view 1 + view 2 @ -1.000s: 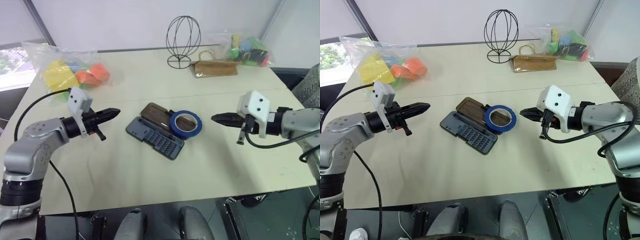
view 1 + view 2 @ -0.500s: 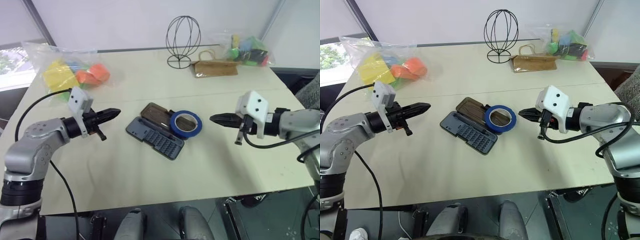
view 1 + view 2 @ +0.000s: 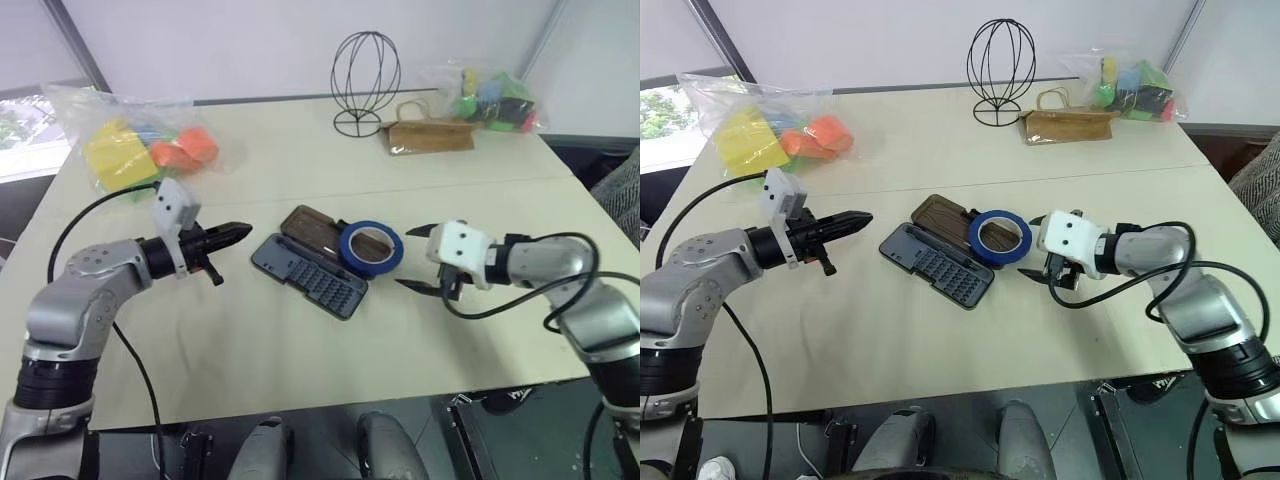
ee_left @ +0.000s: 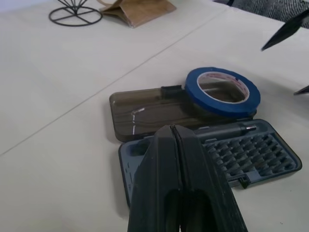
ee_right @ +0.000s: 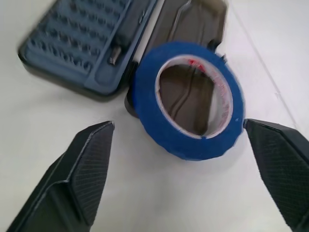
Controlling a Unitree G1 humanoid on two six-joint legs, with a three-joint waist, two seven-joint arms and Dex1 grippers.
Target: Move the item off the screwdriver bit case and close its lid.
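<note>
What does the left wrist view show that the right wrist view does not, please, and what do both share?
Left wrist view: the wire sphere stand, the brown paper bag and the left gripper with its jaws shut. Right wrist view: the right gripper, jaws spread wide on either side of the tape. Both: the roll of blue tape resting on the lid of the open screwdriver bit case.

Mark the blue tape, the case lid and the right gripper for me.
blue tape [image 3: 372, 250], left eye view, on the ring's blue side wall.
lid [image 3: 310, 229], left eye view, on its bare brown panel.
right gripper [image 3: 413, 258], left eye view, midway between its spread fingertips.
</note>
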